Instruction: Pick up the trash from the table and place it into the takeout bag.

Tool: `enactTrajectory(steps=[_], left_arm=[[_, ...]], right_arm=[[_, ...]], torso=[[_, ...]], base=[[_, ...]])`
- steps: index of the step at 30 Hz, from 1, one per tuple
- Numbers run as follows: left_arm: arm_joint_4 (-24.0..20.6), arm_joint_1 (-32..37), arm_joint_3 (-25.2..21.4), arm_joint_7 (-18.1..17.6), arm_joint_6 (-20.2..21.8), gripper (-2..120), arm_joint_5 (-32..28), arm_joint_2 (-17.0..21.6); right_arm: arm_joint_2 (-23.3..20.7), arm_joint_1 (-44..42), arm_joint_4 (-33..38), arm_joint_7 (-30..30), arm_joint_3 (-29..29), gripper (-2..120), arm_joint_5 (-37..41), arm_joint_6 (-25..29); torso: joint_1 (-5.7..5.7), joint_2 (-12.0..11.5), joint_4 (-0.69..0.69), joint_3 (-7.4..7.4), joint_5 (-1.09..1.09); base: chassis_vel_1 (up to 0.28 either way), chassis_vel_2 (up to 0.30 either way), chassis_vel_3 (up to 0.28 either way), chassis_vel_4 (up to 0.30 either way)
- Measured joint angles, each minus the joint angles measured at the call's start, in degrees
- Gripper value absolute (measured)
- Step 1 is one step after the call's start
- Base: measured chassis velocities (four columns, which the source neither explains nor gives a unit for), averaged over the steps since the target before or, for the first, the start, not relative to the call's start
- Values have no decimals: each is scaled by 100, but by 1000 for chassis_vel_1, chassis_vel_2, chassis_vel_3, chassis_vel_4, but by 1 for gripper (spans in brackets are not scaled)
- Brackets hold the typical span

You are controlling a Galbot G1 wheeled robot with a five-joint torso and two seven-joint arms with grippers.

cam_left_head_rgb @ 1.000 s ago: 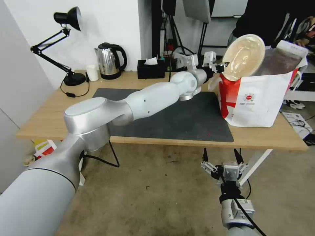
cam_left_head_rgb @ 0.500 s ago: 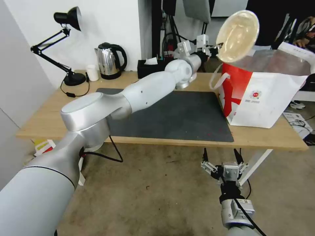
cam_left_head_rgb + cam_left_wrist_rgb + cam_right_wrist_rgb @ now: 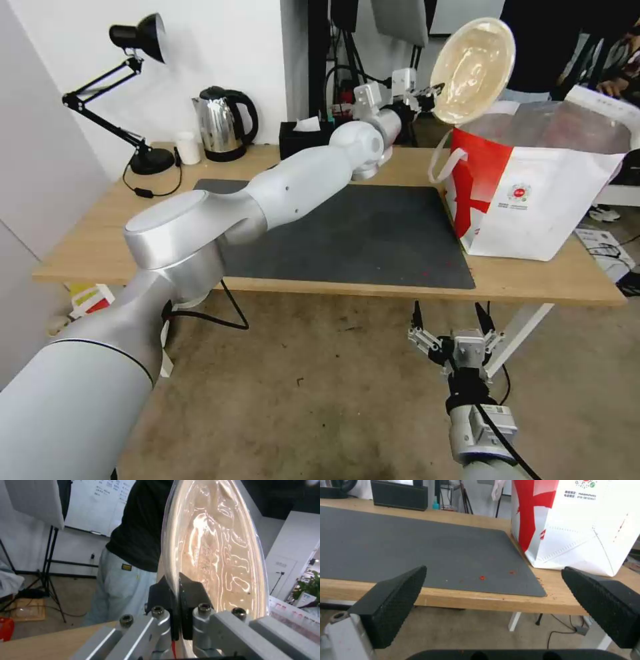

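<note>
Left arm is stretched way out over the tabletop (image 3: 93,247), and the left gripper (image 3: 430,93) is pinching the rim of the bowl (image 3: 473,70), the beige pulp one. The bowl is up in the air, tipped on edge with its inside facing the robot, just above the far-left corner of the bag's open mouth and not touching it. From the left wrist view you can see the two black pads (image 3: 163,595) pressed together on the bowl (image 3: 220,550) rim, with the glossy film over the bowl catching the light.

The bag (image 3: 533,193) stands upright at the right end of the tabletop, red panel facing the mat (image 3: 360,240), silvery lining visible at the top, one loop handle hanging off its left side. Its corner sits just beside the mat edge.

Right gripper (image 3: 450,320) hangs low in front of the tabletop's front edge, spread wide, nothing in it. Its wrist view looks across the mat (image 3: 403,540) at the bag (image 3: 583,522).

Kettle (image 3: 223,123), a small white cup (image 3: 188,147) and a lamp (image 3: 127,93) are at the back left.
</note>
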Motion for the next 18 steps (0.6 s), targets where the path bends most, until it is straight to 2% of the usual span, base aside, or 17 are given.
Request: enactTrajectory(steps=[5, 12, 13, 14, 15, 17, 18], left_arm=[[5, 70, -10, 147, 74, 0, 97, 1], [44, 130, -47, 547, 235, 0, 135, 4], [67, 151, -61, 728, 333, 0, 136, 5], [112, 199, -63, 1053, 486, 0, 136, 6], [112, 199, -63, 1053, 486, 0, 136, 6], [130, 249, -67, 1369, 751, 0, 151, 8], [130, 249, -67, 1369, 751, 0, 151, 8]], right_arm=[[0, 0, 0, 0, 0, 100, 0, 0], [0, 0, 0, 0, 0, 100, 0, 0], [0, 0, 0, 0, 0, 100, 0, 0], [0, 0, 0, 0, 0, 100, 0, 0], [0, 0, 0, 0, 0, 100, 0, 0], [0, 0, 0, 0, 0, 100, 0, 0], [0, 0, 0, 0, 0, 100, 0, 0]], torso=[[0, 0, 0, 0, 0], [0, 0, 0, 0, 0], [0, 0, 0, 0, 0], [-1, 0, 0, 0, 0], [-1, 0, 0, 0, 0], [0, 0, 0, 0, 0], [0, 0, 0, 0, 0]], base=[[0, 0, 0, 0], [0, 0, 0, 0], [0, 0, 0, 0], [0, 0, 0, 0], [0, 0, 0, 0], [0, 0, 0, 0], [0, 0, 0, 0]])
